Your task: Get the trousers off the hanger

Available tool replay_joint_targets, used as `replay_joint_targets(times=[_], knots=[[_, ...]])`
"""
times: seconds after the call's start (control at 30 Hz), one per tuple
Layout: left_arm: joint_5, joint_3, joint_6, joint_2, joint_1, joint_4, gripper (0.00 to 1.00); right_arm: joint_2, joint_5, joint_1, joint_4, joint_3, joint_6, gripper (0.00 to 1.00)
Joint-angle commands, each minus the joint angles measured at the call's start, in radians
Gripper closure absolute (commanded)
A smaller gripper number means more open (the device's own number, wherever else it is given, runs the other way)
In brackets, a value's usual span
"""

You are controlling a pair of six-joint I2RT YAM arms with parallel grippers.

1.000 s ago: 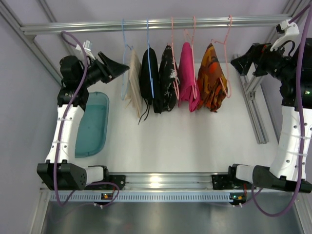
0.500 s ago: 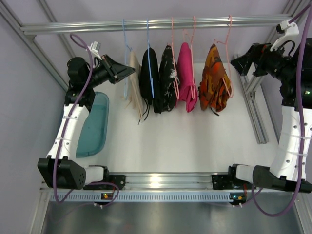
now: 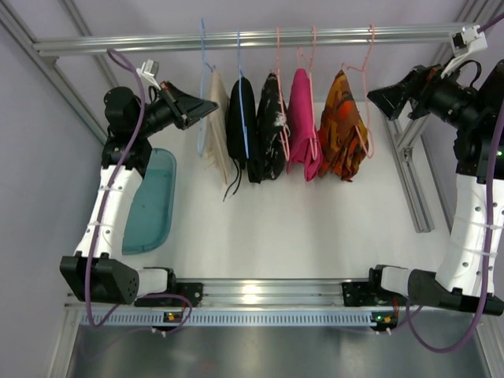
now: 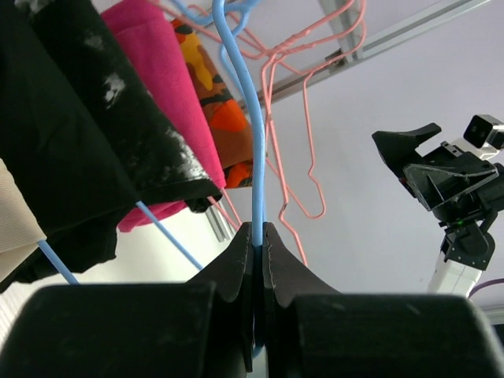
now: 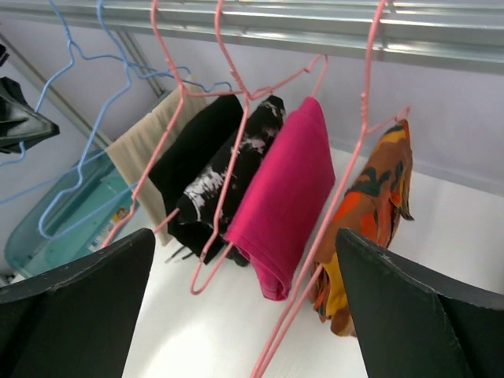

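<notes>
The beige trousers (image 3: 216,130) hang folded over the light-blue wire hanger (image 3: 203,79), first on the left of the rail. My left gripper (image 3: 213,106) is shut on that hanger's wire beside the trousers. In the left wrist view the blue hanger (image 4: 253,142) rises straight out of my pinched left gripper (image 4: 259,230), and a corner of the trousers (image 4: 12,216) shows at the far left. My right gripper (image 3: 378,96) stands wide open and holds nothing, right of the orange garment. From the right wrist the trousers (image 5: 146,150) hang far left, with the right gripper (image 5: 244,307) well short of the clothes.
Along the metal rail (image 3: 252,38) hang a black garment (image 3: 240,118) on a blue hanger, a black one with white marks (image 3: 272,126), a pink one (image 3: 303,118) and an orange patterned one (image 3: 342,126). A teal bin (image 3: 153,201) lies left; a frame strut (image 3: 411,173) runs on the right.
My left gripper moved right to the light-blue hanger and shut on its wire. The right gripper shifted slightly up and left, still open.
</notes>
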Motion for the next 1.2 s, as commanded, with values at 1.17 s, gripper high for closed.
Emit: replay_joint_targets(times=[1.17], knots=[[-0.183, -0.194, 0.273, -0.497, 0.001, 0.083, 1.00, 0.419, 0.278, 0.919, 0.511, 0.315, 0.399, 0.13]])
